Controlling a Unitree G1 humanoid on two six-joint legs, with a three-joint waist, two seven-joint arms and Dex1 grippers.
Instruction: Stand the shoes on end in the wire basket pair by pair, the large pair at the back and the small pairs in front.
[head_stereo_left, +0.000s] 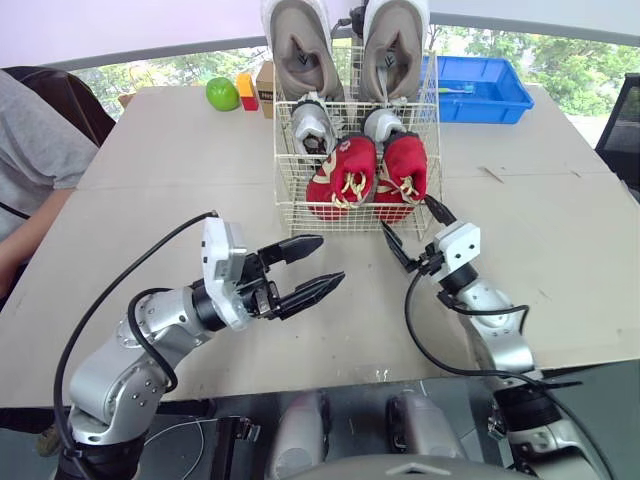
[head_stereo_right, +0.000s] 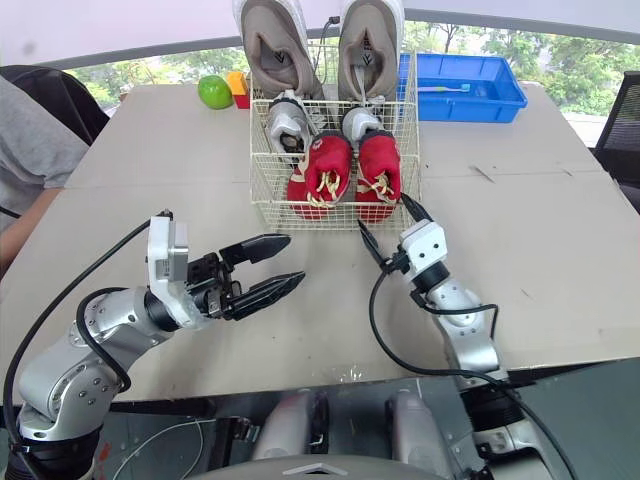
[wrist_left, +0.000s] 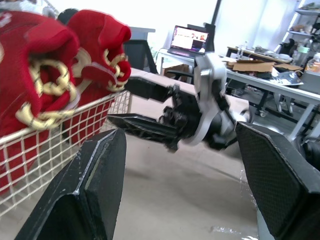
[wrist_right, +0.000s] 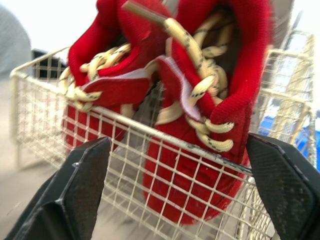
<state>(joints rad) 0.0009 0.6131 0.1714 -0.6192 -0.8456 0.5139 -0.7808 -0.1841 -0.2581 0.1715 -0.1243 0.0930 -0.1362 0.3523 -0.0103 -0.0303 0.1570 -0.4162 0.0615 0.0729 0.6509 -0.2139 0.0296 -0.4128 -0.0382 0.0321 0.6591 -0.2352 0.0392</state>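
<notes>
- The white wire basket (head_stereo_left: 286, 190) stands on the pale tabletop (head_stereo_left: 150, 200) and serves as the reference for every position below.
- Rear of the basket: the large beige mesh trainers (head_stereo_left: 300, 45) stand on end side by side, rising well above the rim.
- Middle of the basket: a small pair of grey-and-silver trainers (head_stereo_left: 312, 125).
- Front of the basket: a small pair of red fabric shoes with cream laces (head_stereo_left: 345, 175), leaning against the front wire.
- The left gripper (head_stereo_left: 330, 260) hovers in front of the basket, toward its left corner and apart from it. Its fingers are spread wide and hold nothing.
- The right gripper (head_stereo_left: 406, 216) sits just in front of the basket's right front corner, pointing at the red shoes. Its jaws are parted and empty.
- Behind the basket, to its right, lies a blue plastic tray (head_stereo_left: 485, 90).
- Judgement: loading appears complete, and the step in hand is the release after the last pair.
- Next move: bring both grippers in to the red shoes, one to each shoe, taking care that no fingertip catches the front wire or a loose lace.
</notes>
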